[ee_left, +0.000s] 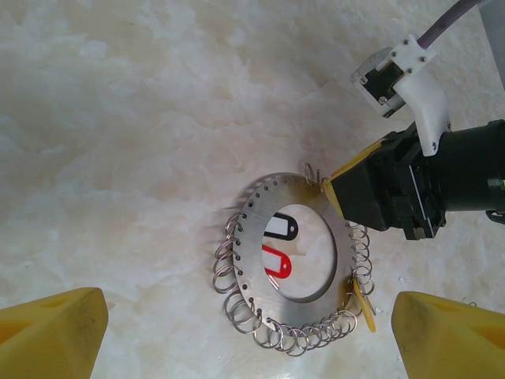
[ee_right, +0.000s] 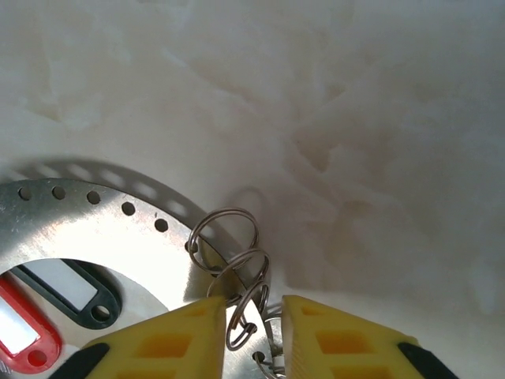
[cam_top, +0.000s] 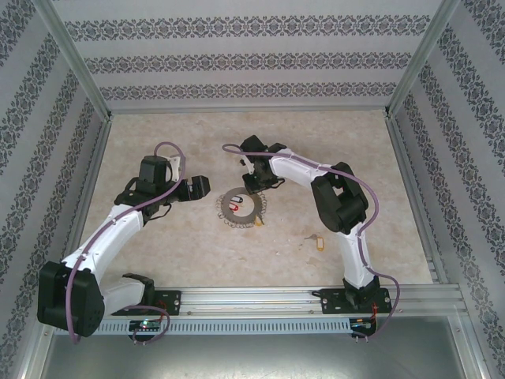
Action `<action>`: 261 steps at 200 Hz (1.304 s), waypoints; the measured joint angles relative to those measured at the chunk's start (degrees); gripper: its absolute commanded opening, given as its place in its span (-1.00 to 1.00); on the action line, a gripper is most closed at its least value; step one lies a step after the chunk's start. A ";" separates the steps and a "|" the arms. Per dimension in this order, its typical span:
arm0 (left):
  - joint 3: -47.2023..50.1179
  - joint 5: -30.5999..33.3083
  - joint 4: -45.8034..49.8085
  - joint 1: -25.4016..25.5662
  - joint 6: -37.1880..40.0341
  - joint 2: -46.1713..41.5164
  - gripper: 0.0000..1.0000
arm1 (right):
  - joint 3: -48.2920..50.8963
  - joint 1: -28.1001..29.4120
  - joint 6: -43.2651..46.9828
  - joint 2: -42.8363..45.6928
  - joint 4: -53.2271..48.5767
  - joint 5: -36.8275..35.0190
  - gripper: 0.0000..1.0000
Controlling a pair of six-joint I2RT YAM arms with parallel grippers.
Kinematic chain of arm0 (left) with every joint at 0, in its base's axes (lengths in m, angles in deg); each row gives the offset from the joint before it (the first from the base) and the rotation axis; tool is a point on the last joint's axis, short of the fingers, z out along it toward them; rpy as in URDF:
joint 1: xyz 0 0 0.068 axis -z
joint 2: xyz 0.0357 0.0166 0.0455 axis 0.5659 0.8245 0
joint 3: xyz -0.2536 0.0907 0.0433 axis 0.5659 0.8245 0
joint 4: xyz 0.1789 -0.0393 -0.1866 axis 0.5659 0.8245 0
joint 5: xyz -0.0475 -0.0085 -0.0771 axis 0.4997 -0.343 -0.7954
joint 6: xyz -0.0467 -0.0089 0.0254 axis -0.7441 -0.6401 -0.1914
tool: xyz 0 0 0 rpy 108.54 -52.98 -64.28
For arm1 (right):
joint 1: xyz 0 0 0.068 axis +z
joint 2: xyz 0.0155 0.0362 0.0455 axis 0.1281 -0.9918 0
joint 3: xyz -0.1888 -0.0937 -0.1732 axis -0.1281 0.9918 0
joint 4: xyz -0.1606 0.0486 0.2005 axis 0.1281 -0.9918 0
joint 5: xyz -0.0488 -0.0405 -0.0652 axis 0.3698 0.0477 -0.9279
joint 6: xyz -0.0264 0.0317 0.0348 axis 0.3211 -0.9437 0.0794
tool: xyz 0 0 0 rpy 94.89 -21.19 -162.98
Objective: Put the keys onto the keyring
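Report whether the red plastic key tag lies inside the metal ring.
Inside: the red plastic key tag rests within the flat metal ring.

No text, number, brand or sign can be read anywhere in these pictures. The black key tag (ee_left: 282, 227) and the red key tag (ee_left: 276, 262) each have a white label strip, and I can make out no writing on either strip, also not in the closer right wrist view. The wallpaper (cam_top: 252, 61) around the worktop has only a repeated ornament pattern, without letters.
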 measured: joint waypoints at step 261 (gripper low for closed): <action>-3.56 -16.11 -1.27 4.92 14.45 -19.71 0.12 | 21.49 7.34 29.38 45.92 13.16 24.83 -1.00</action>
